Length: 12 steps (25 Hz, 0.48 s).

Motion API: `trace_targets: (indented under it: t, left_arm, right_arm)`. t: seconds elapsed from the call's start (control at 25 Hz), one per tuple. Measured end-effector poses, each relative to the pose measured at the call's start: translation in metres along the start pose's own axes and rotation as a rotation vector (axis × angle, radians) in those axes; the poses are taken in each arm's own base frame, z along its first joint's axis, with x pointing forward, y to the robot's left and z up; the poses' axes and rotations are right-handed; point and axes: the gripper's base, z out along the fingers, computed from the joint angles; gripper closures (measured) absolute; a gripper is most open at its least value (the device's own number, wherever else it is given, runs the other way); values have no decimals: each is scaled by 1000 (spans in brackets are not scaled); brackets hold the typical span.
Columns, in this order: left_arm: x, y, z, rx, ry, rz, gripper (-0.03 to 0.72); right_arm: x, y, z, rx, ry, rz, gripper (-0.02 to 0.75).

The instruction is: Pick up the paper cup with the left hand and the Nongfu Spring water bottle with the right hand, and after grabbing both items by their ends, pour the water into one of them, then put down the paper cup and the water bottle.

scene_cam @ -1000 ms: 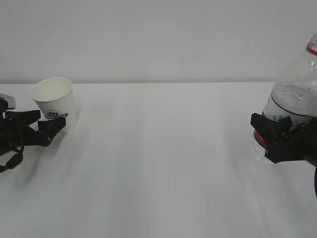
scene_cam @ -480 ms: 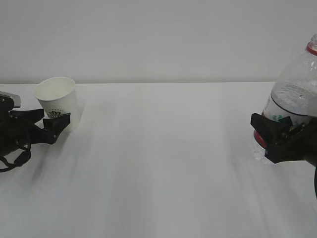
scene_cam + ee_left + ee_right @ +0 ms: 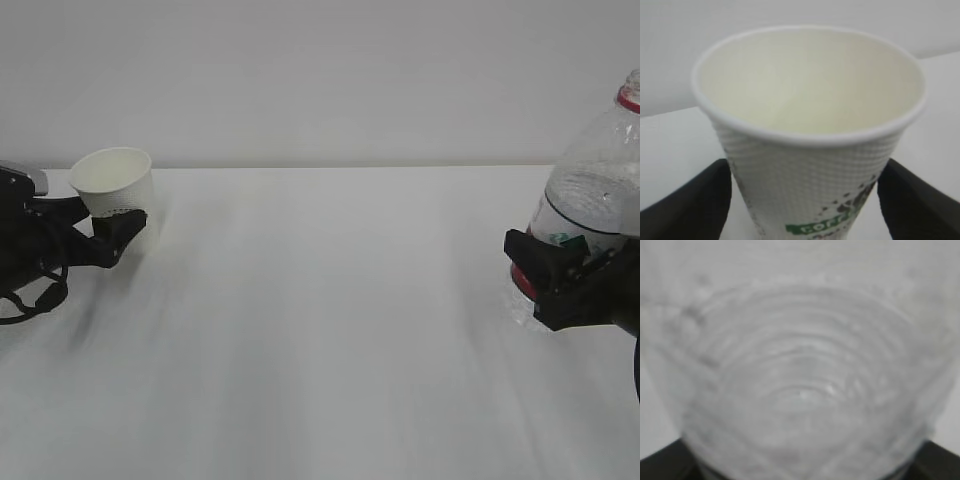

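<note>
**Me:** Far left of the water bottle point(image 3: 590, 215), my left claw point(image 3: 100, 238) is open around the paper cup point(image 3: 113, 183). A second ago the cup sat lower, with its green logo showing above the claw. Now it is higher, and the claw covers the logo.

**Helper:** Is the cup really held?

**Me:** Not yet. Up close, the black fingers point(image 3: 687, 200) stand on both sides of the cup's lower part. The claw is spread wide around the cup, but it is not gripping yet.

**Helper:** And the bottle?

**Me:** It has not moved. My right claw point(image 3: 560, 275) is clamped around its lower half, and it leans a little. So I think only the bottle is held, and closing the left claw on the cup comes next.

**Helper:** What can't you see?

**Me:** The bottle's top is cut off at the edge, so I cannot tell if a cap is on. The close view of the bottle is a grey blur. I see no water in the cup. Its bottom is hidden, so I cannot tell whether it has left the table point(image 3: 330, 330).
</note>
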Motion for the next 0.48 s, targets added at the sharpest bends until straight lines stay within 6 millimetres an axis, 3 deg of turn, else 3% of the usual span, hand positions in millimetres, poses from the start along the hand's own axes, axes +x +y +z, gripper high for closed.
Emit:
trace_targets:
  t: [0.32,0.48]
  left_arm:
    - [14,2,6,5,33,-10,10]
    - [11,5,12,11,16,2,10]
  right_arm:
    - [0,0,0,-3,0,0,234]
    - [0,1,0,-8,1,1,234]
